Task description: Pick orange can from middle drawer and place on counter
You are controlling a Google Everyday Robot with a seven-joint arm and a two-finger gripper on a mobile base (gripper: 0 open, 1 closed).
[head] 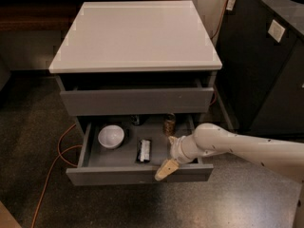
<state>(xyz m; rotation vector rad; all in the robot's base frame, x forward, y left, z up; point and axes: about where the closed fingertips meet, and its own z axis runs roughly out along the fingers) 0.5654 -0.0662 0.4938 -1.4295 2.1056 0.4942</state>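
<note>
The orange can (pixel 169 124) is slim, with a mottled brownish-orange body and a pale rim. It stands upright at the back of the open middle drawer (pixel 137 175), right of centre. The drawer's grey tray also holds a smaller dark can (pixel 137 120) at the back wall, a white bowl (pixel 111 136) on the left and a flat black packet (pixel 144 150) near the middle. The end effector (pixel 166 169) hangs over the drawer's front edge, right of the packet and apart from the orange can. It is wide open. Its white arm (pixel 247 148) reaches in from the right. Above, the pale table (pixel 137 32) tops the cabinet.
</note>
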